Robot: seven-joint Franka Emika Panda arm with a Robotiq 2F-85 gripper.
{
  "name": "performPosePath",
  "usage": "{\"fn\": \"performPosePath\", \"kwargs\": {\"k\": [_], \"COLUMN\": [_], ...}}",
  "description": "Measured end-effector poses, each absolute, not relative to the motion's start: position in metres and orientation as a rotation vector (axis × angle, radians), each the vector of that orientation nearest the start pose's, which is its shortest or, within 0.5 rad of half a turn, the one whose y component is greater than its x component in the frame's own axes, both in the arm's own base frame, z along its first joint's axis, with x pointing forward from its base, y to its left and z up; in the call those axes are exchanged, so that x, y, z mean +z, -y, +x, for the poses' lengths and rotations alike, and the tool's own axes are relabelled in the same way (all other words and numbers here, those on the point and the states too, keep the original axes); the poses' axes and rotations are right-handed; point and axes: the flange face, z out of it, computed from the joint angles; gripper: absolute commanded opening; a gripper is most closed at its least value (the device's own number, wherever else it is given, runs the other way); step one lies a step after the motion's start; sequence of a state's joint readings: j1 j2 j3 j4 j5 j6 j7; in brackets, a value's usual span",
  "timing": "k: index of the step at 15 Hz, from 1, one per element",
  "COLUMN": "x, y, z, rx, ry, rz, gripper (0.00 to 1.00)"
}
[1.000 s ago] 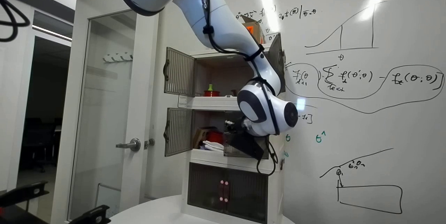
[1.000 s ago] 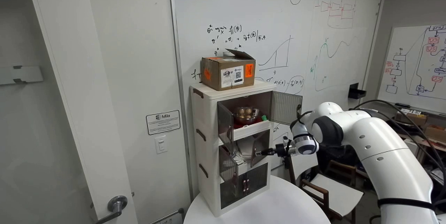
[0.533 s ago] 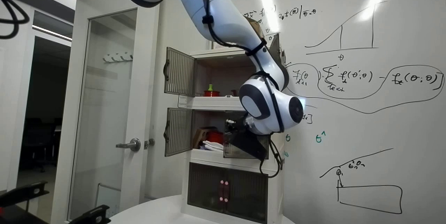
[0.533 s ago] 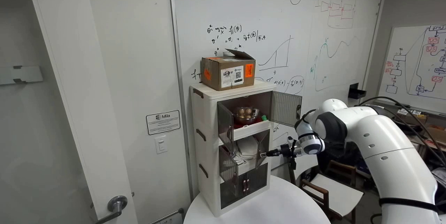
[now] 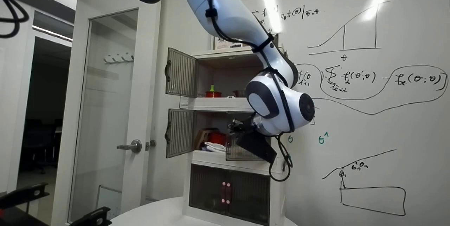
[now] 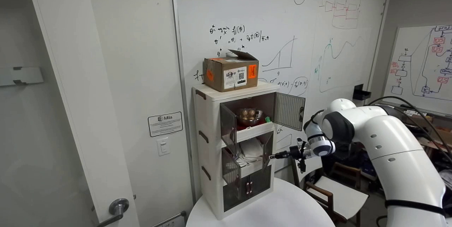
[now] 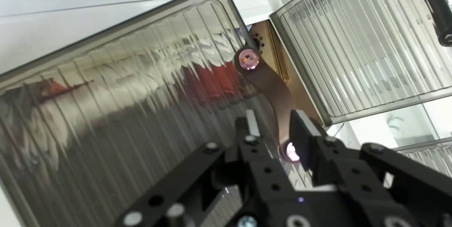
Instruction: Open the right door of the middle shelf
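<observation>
The right door (image 7: 106, 142) of the middle shelf is a smoky see-through panel with a curved brown handle (image 7: 273, 85). In both exterior views, the door (image 5: 232, 152) (image 6: 268, 154) stands partly swung out from the white cabinet. My gripper (image 7: 277, 123) is open, its fingers parted on either side of the handle's lower end; the right finger partly covers that end. I cannot tell whether a finger touches it. In the exterior views, the gripper (image 5: 233, 127) (image 6: 272, 156) is at the door's free edge. The middle shelf (image 5: 211, 155) holds a red container (image 5: 217, 138) and white cloth (image 6: 251, 149).
The middle shelf's left door (image 5: 179, 133) stands wide open, as do the top shelf's doors (image 5: 181, 73) (image 6: 289, 110). The bottom doors (image 5: 207, 191) are shut. A cardboard box (image 6: 231, 73) sits on the cabinet. A round white table (image 6: 293, 205) supports it; a chair (image 6: 339, 195) stands beside.
My arm and gripper have drawn back away from the cabinet. The right door has swung farther outward along with the gripper.
</observation>
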State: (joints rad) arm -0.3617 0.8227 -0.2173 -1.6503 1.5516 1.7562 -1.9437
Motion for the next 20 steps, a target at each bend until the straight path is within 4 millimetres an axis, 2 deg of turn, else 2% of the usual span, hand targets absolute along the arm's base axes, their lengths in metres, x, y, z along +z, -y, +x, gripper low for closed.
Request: {"fn": "performPosePath", "kwargs": {"k": [5, 9, 13, 17, 20], "x": [0.15, 0.172, 0.218, 0.263, 0.287], "y": [0.277, 0.279, 0.275, 0.25, 0.233], "z": [0.599, 0.596, 0.585, 0.572, 0.568], "rx": [-1.104, -1.055, -1.0, -0.893, -0.853], "ry": [0.444, 0.379, 0.34, 0.304, 0.228], "rz": [-2.019, -2.038, -2.166, -2.268, -2.335], "gripper": [1.0, 1.0, 1.0, 1.0, 1.0]}}
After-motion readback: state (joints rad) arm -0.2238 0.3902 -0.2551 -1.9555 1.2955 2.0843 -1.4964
